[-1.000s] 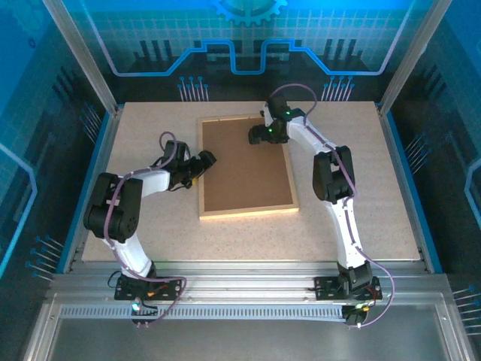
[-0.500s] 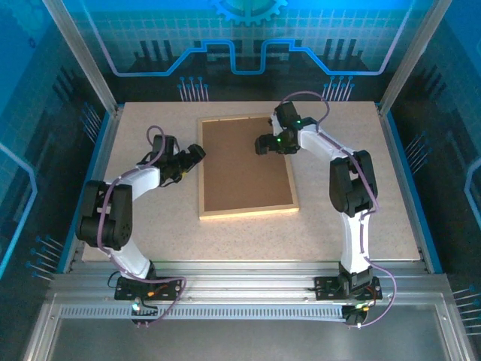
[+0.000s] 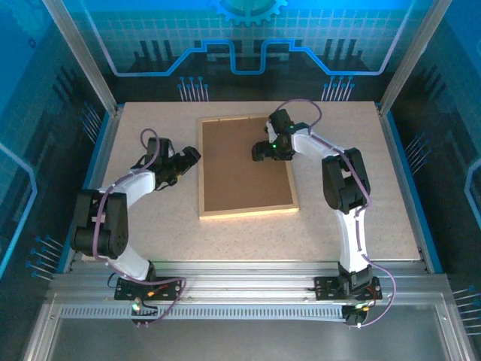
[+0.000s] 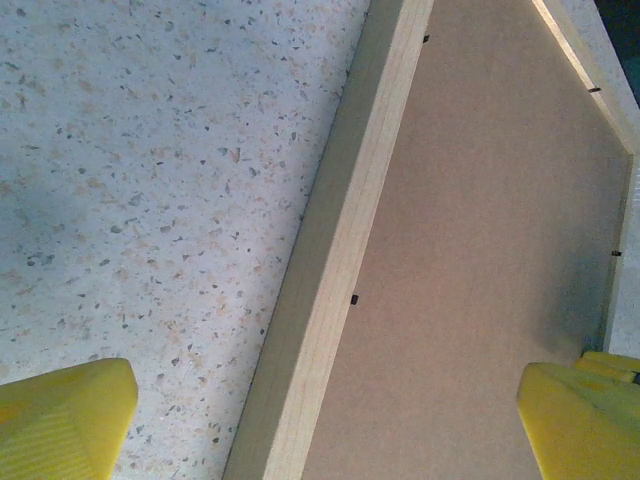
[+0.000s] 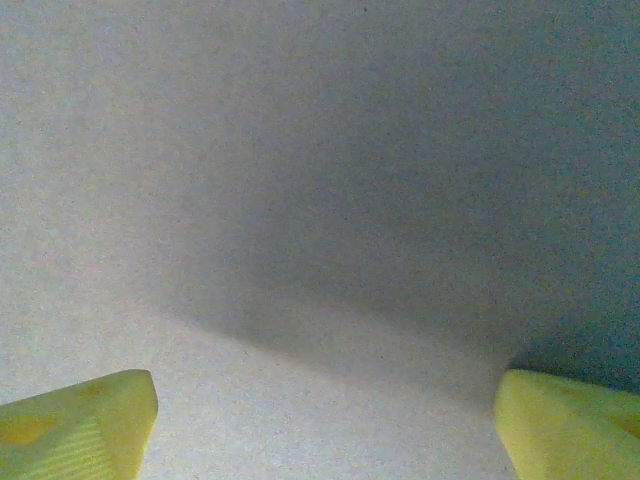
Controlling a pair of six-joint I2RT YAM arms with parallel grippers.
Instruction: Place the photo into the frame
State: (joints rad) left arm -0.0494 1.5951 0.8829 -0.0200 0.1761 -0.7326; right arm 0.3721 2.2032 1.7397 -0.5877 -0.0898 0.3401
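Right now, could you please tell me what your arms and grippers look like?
The left arm and right arm have white links, black joints and looping purple cables. Their fingers are yellow, ribbed wedges. A small green light glows on the right arm.

I see the table (image 3: 248, 237), a pale speckled top, across the middle of the overhead view. One thing lies flat on it: the frame (image 3: 248, 210), light wood, just above centre and slightly turned, a brown backing board (image 3: 240, 173) filling its opening. In the left wrist view its rail runs diagonally, speckled top left, board right.
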